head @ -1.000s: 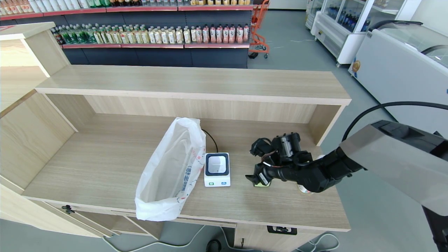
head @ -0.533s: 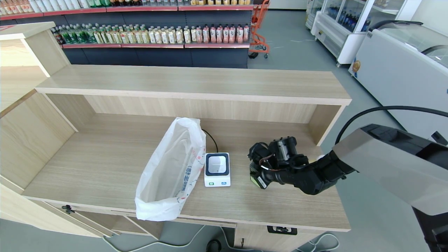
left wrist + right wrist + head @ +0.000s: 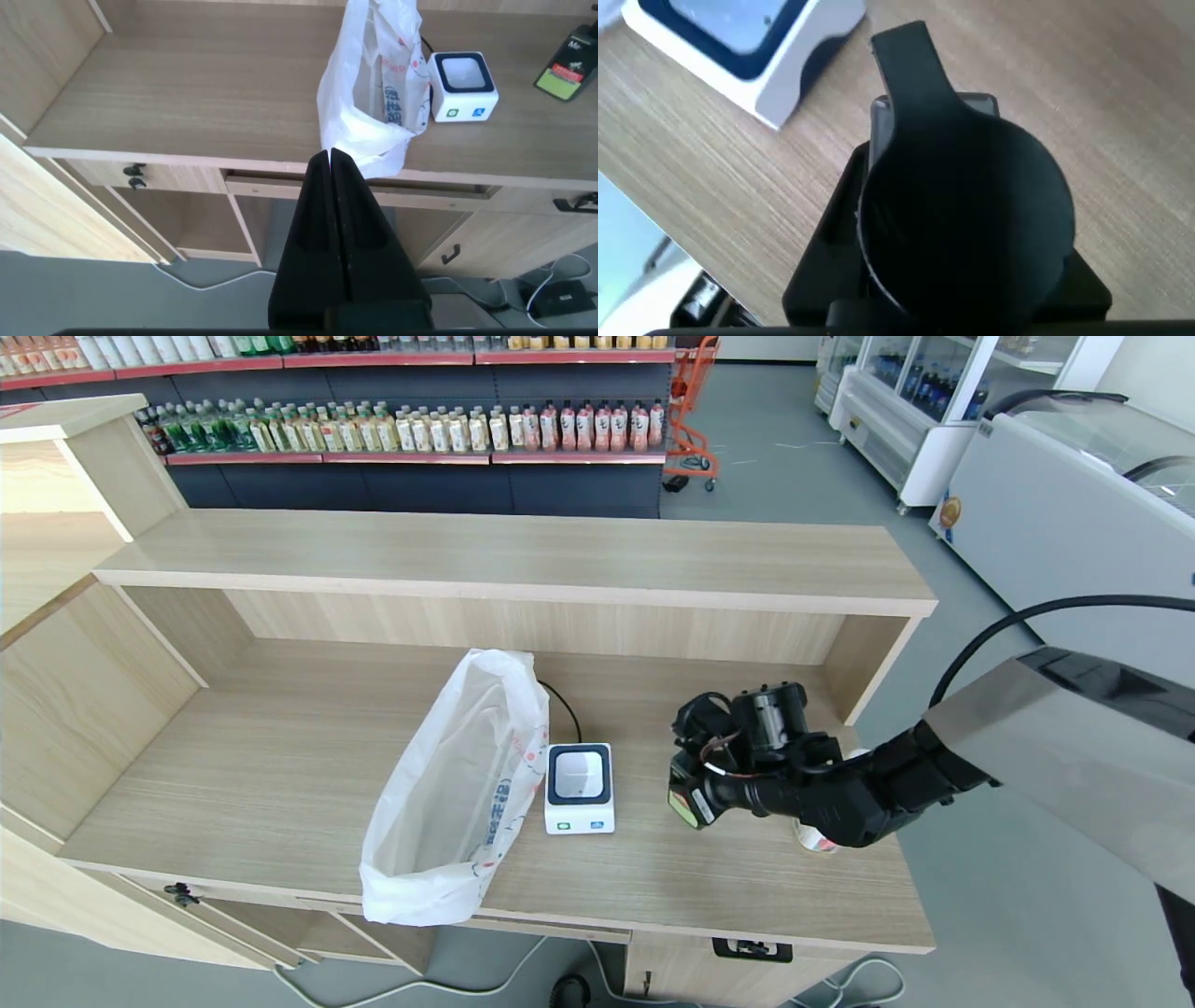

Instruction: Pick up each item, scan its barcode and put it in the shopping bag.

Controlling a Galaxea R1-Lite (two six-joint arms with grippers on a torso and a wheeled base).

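Over the counter [image 3: 280,775] the right arm [image 3: 840,795] stretches leftward, right pincer [image 3: 693,786] clenched on a green-labelled box [image 3: 687,808] near the scanner [image 3: 579,787]

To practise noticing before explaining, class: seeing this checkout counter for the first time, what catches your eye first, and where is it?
The black right gripper draws the eye first, closed on a small item over the wooden counter, just right of the white barcode scanner. Next comes the white shopping bag, slumped open on the counter at the scanner's left.
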